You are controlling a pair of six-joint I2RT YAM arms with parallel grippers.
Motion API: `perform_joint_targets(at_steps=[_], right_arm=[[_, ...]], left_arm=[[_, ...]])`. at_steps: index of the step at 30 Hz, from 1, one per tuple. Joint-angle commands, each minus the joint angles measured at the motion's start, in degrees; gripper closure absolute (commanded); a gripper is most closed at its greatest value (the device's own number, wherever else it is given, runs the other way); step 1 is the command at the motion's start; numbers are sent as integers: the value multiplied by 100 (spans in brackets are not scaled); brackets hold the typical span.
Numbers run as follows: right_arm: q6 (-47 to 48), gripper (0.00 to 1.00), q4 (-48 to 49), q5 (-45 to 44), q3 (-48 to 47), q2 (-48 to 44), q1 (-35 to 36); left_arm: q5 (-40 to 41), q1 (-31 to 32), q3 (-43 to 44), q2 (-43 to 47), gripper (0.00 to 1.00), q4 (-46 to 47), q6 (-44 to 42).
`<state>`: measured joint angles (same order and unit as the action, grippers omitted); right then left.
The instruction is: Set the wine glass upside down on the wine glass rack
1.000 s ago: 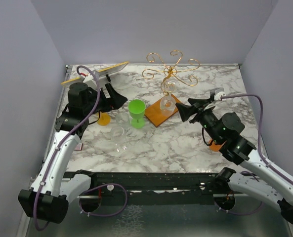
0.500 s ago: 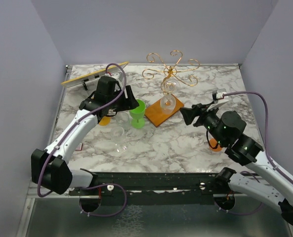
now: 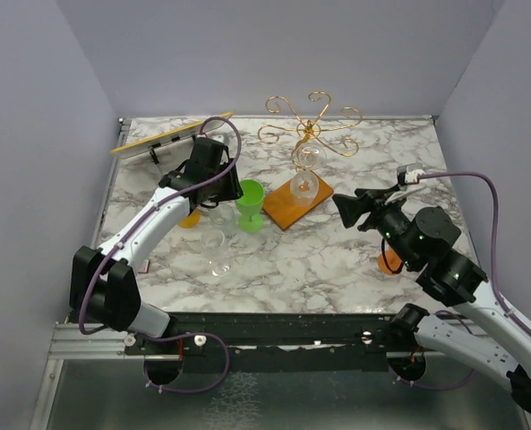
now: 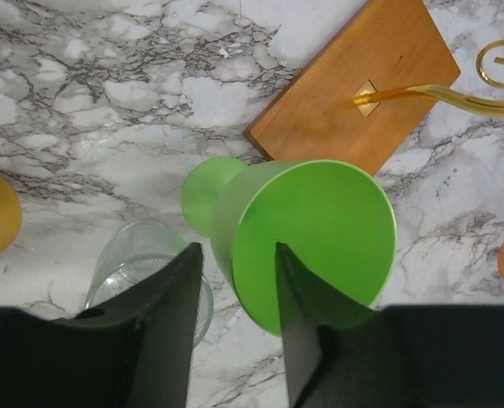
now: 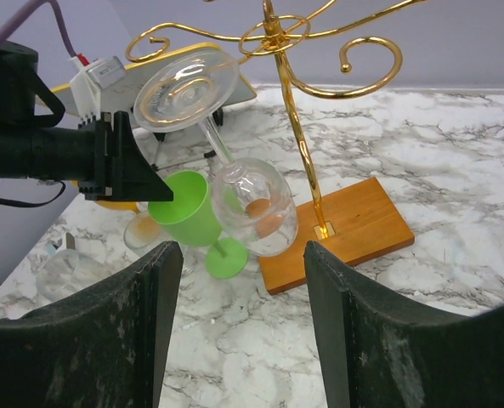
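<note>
The left end effector (image 4: 237, 252) is released. Its two fingers stand apart astride the rim of the green wine glass (image 4: 311, 238), one outside the wall and one over the inside. If either finger touches the wall, I cannot tell. The right end effector (image 5: 241, 253) is also released, with its fingers wide and nothing between them. It hangs to the right of the wine glass rack (image 5: 296, 144), apart from it.

The green wine glass is opaque, with a wide cup and a round foot. It stands upright on the marble surface (image 3: 337, 260), just left of the rack's orange-brown base (image 4: 353, 81), without touching it.

The left wrist view looks down into the green cup. Only the right wrist view shows from the side a clear wine glass (image 5: 253, 208) that hangs upside down and tilted, its foot caught in a gold spiral.

A second clear glass (image 3: 215, 250) stands on the near side of the green one, and an orange round thing (image 3: 187, 217) lies to its left. Lilac walls close the surface on the left, far and right sides.
</note>
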<state>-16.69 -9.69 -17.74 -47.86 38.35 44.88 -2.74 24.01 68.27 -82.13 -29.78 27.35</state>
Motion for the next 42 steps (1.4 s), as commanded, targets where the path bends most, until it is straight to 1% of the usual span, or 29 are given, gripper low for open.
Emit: perform_joint_targets(at_steps=[1,4,6,7,13,17,20,26,28,31,34,37,38,40,42], right_arm=[[-66,36,-265,-21,-329,35,12],[-204,36,-448,2,-469,30,12],[-314,36,-523,45,-541,37,13],[-344,36,-531,72,-576,41,12],[-821,36,-894,-87,-1038,228,13],[-1288,36,-1106,-207,-1413,386,12],[-1564,36,-1133,-127,-1656,514,12],[-1707,36,-658,319,-1785,780,16],[-1670,34,-507,509,-1872,960,18],[-1470,31,-468,881,-2379,1420,17],[-1565,28,-372,1267,-2870,1950,18],[-2242,28,138,1714,-3006,2462,17],[-2627,28,360,1931,-3024,2658,12],[-3494,28,831,2089,-3056,3051,19],[-4181,30,1611,2292,-3183,3500,20]], left_arm=[[3,42,224,-283,69,-159,-66],[-103,45,276,-297,85,-160,-64],[-183,42,315,-240,98,-160,-114],[-209,42,330,-199,100,-160,-142],[-172,42,475,253,100,-317,-386],[99,42,769,697,100,-695,-466],[449,43,1036,1078,100,-948,-482],[960,42,1496,1920,100,-1000,-489],[1130,42,1650,2124,100,-1003,-459],[1226,47,1945,2377,100,-1003,-417],[1421,42,2197,2613,100,-935,-342],[1512,42,2072,2869,100,-446,-321],[1532,42,1993,2944,100,-256,-319],[1553,42,1812,3108,100,202,-339],[1568,42,1548,3299,100,739,-365]])
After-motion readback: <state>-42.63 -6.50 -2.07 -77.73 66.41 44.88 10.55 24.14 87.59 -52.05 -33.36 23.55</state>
